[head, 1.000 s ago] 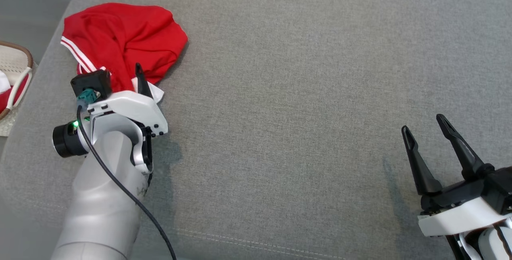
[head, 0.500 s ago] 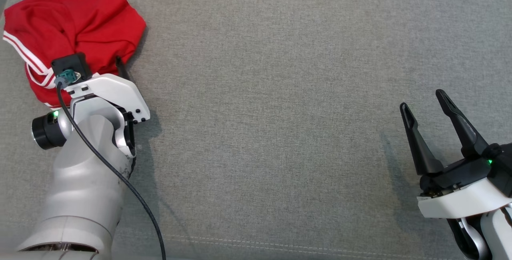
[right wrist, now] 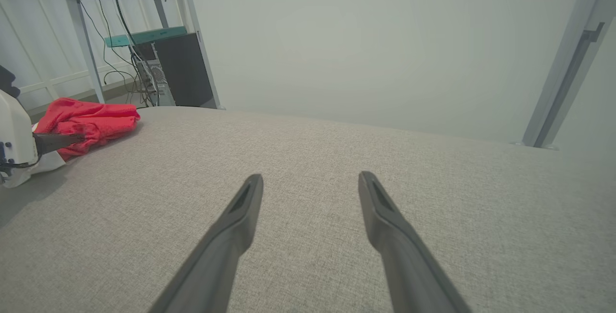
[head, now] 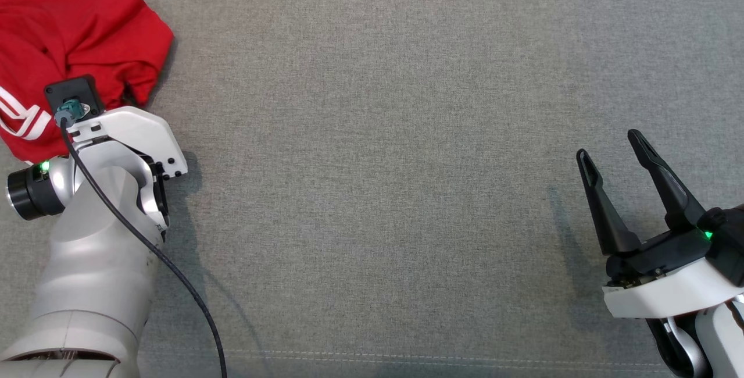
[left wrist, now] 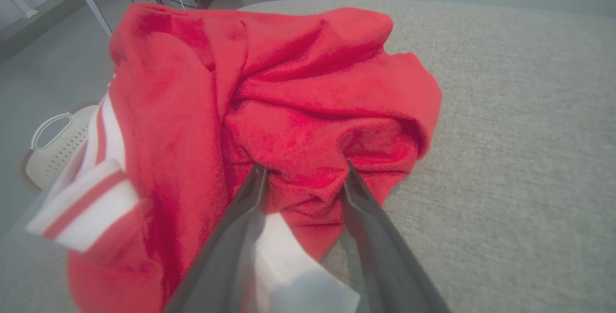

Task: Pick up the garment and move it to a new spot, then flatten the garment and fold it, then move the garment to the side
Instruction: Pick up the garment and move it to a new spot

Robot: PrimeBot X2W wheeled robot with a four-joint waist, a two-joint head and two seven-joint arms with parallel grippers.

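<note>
left end effector [left wrist: 303, 173] astride a red garment [left wrist: 288, 86] fold, can't tell if clamped; right end effector [head: 607, 144] open above grey surface [head: 378, 163]

Head camera looks down on the grey surface [head: 407, 134]. Left wrist camera faces the red garment [left wrist: 288, 86] closely; right wrist camera sees it from well apart.
</note>
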